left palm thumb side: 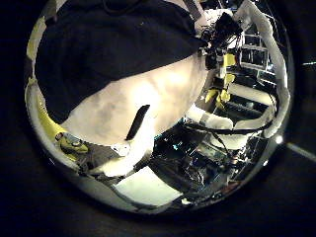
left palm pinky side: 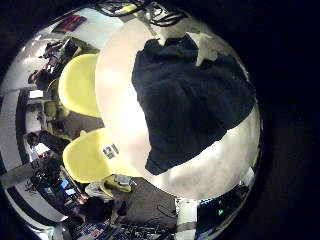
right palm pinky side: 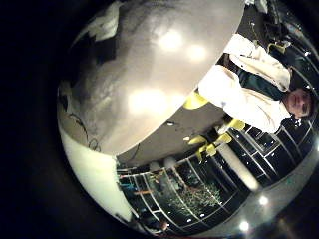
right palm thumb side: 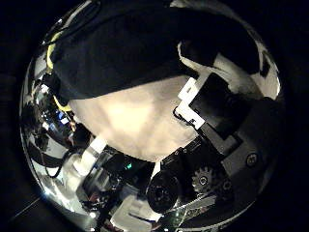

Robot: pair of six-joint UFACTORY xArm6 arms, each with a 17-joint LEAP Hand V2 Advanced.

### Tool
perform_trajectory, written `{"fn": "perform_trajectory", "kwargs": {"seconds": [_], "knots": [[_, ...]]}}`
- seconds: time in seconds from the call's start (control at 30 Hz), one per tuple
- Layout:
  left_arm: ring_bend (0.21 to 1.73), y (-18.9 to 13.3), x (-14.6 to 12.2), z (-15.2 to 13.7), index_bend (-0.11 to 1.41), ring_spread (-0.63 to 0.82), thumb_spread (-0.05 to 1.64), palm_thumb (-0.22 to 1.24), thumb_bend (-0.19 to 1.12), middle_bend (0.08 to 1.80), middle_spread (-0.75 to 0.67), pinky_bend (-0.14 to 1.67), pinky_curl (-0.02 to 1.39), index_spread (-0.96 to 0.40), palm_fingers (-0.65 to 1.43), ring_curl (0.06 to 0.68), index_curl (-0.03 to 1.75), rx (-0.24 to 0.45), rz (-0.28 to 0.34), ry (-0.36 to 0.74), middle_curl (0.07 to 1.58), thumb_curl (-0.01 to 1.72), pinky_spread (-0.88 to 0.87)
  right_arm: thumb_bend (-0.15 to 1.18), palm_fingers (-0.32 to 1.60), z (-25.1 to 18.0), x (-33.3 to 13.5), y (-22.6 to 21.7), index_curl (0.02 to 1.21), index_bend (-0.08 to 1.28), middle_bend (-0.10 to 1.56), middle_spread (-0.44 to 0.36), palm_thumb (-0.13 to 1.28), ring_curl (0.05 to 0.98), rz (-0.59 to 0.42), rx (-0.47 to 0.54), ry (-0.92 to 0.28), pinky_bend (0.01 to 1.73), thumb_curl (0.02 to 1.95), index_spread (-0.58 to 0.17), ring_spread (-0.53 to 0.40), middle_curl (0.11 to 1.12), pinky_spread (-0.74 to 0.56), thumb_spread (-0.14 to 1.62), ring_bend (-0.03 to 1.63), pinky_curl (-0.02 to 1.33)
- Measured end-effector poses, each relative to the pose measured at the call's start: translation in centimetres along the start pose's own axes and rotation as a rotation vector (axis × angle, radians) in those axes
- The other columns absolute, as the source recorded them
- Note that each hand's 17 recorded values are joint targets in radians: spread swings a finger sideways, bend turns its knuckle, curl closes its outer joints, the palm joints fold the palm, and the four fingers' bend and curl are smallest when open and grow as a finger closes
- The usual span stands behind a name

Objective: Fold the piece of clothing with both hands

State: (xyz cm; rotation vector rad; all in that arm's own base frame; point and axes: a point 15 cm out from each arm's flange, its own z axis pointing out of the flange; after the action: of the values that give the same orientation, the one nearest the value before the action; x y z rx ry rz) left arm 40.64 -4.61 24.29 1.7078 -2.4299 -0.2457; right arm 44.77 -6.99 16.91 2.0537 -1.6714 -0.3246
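Black cloth, the piece of clothing, lies spread on a round pale table, seen from above by the left hand's palm views. No outside view is given, so colours stay tentative. In the little-finger-side view of the left hand the garment covers much of the tabletop, its outline irregular, with one lobe reaching toward the table's edge and a pale patch showing at its far border. Two yellow chairs stand just beside the table. No part of the left hand shows there, and whether its fingers are spread or curled cannot be told.

The thumb-side view of the left hand shows the same garment dark and gently rumpled across the table, with bare tabletop beside it and a dark strip on a pale part that reaches in over the table's edge.

The right hand shows black and white parts reaching in over the garment's edge, near the bare table; whether they touch or grip the cloth cannot be told.
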Motion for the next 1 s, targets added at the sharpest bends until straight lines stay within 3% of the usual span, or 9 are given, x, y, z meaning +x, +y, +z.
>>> {"fn": "perform_trajectory", "kwargs": {"seconds": [0.27,0.47,0.73,1.0], "knots": [[0.64,0.4,0.0,4.7,0.18,0.21,1.15,0.31,-0.02,0.18,0.13,0.32,0.34,-0.06,0.18,0.225,0.40,-0.042,-0.007,0.013,0.33,0.30,0.36,0.00,0.93,-1.8,4.6,2.4,0.87,1.03,1.23,-0.183,1.06,0.732,0.079,0.033,0.005,1.20,0.61,-0.374,-0.270,0.90,-0.27,1.12,1.36,0.92],[0.64,-0.3,-0.5,7.6,0.18,0.21,1.16,0.31,-0.02,0.18,0.13,0.31,0.34,-0.06,0.19,0.222,0.40,-0.073,-0.021,0.025,0.33,0.30,0.36,-0.01,0.87,-4.0,5.2,4.0,0.93,1.07,1.27,-0.172,1.06,0.773,0.105,0.072,-0.005,1.21,0.64,-0.362,-0.268,0.92,-0.25,1.16,1.39,1.01],[0.64,-0.2,-0.9,5.2,0.18,0.20,1.17,0.32,-0.02,0.19,0.11,0.31,0.33,-0.07,0.21,0.219,0.40,-0.015,-0.017,0.038,0.33,0.30,0.35,-0.01,0.83,-8.8,3.9,5.0,0.97,1.09,1.33,-0.167,1.06,0.814,0.110,0.204,-0.034,1.20,0.66,-0.351,-0.269,0.93,-0.24,1.17,1.42,1.10],[0.66,2.9,-3.3,0.5,0.19,0.12,1.17,0.33,-0.02,0.19,0.08,0.31,0.33,-0.08,0.28,0.225,0.40,0.053,-0.058,0.094,0.34,0.30,0.26,-0.01,0.80,-18.4,-3.9,4.8,1.00,1.11,1.35,-0.166,1.05,0.843,-0.019,0.401,0.025,1.19,0.68,-0.344,-0.271,0.93,-0.24,1.19,1.42,1.17]]}}
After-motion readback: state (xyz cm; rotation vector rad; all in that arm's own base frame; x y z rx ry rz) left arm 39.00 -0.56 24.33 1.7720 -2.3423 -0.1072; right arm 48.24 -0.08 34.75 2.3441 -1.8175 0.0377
